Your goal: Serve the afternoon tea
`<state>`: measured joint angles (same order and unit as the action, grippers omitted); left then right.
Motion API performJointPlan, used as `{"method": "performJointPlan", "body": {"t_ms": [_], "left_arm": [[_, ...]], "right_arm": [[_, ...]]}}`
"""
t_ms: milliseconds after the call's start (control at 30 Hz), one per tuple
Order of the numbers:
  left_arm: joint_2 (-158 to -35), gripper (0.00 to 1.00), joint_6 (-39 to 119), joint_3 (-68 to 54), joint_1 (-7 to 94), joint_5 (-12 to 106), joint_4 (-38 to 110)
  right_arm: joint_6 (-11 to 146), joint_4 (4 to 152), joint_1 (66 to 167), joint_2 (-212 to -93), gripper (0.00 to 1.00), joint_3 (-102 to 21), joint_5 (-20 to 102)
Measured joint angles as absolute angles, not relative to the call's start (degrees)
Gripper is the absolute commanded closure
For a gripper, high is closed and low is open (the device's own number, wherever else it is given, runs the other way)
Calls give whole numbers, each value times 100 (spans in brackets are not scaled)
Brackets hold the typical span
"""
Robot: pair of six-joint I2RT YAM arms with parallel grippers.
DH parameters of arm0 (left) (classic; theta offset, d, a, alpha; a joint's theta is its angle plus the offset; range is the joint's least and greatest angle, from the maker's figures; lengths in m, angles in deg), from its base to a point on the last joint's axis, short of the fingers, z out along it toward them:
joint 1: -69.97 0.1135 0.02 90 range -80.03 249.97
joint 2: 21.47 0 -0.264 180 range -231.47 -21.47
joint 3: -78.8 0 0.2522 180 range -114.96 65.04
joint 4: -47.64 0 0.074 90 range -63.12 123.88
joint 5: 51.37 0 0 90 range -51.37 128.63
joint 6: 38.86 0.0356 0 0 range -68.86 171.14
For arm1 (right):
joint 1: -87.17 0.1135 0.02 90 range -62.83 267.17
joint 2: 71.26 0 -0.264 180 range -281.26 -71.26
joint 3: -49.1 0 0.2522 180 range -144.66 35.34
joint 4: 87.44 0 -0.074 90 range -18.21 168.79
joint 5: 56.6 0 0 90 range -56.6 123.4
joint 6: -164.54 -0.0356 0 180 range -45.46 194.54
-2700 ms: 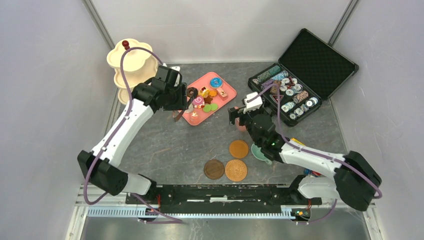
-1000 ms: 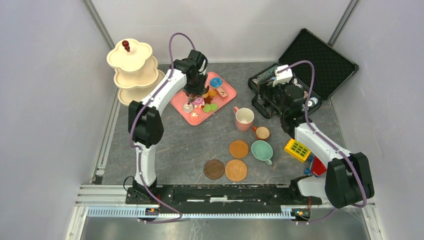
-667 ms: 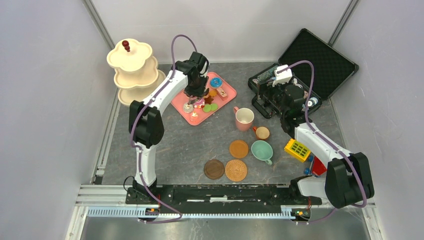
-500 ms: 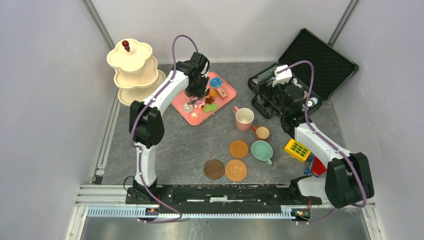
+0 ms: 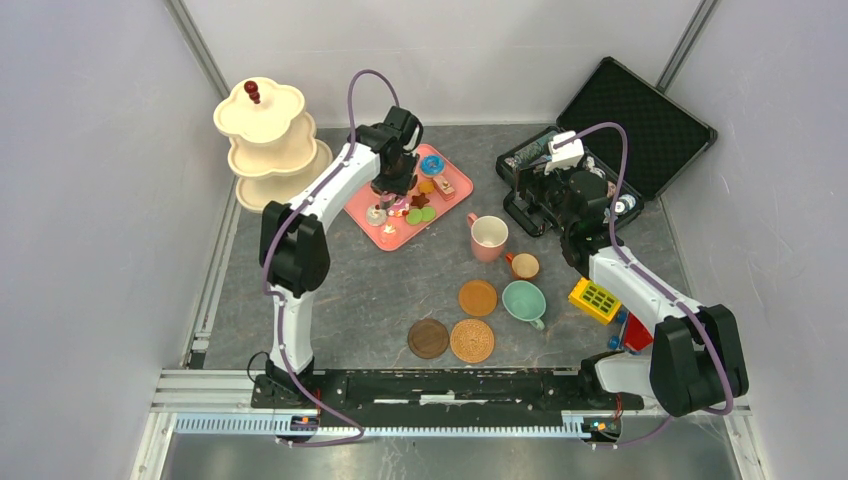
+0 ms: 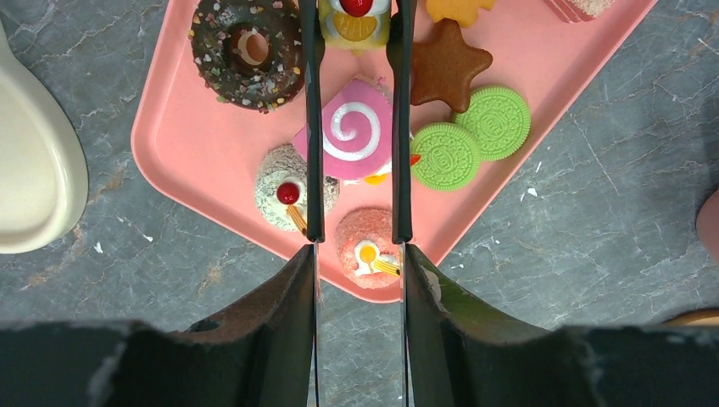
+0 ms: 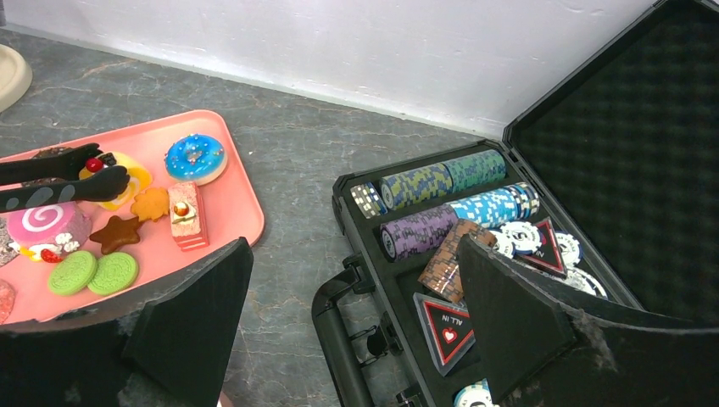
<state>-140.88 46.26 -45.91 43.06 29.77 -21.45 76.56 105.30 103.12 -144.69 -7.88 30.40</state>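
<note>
Grey table [image 5: 350, 300], crowded tray [image 6: 203, 161]: your left pincer [image 6: 352, 25] has closed on the yellow cherry cake, its fingers passing over the swirl roll [image 6: 352, 140].

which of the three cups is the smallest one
The brown cup. It stands between the pink cup and the teal cup, and its rim is clearly narrower than either of theirs.

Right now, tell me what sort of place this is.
Probably a robot test cell staged for a toy tea service: bare white enclosure walls, a black mounting rail at the near edge, and toy pastries on a pink tray.
</note>
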Motion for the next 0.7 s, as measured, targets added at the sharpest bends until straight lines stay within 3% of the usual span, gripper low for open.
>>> {"method": "performJointPlan", "body": {"t_ms": [400,700], "left_arm": [[-13522,96,4621,-4161,4174,2625,-1810],[-12945,97,4613,-4150,4172,1683,-1655]], "right_arm": [[7643,10532,10312,-14469,2,-788,3038],[7702,10527,10312,-14469,2,-740,2865]]}}
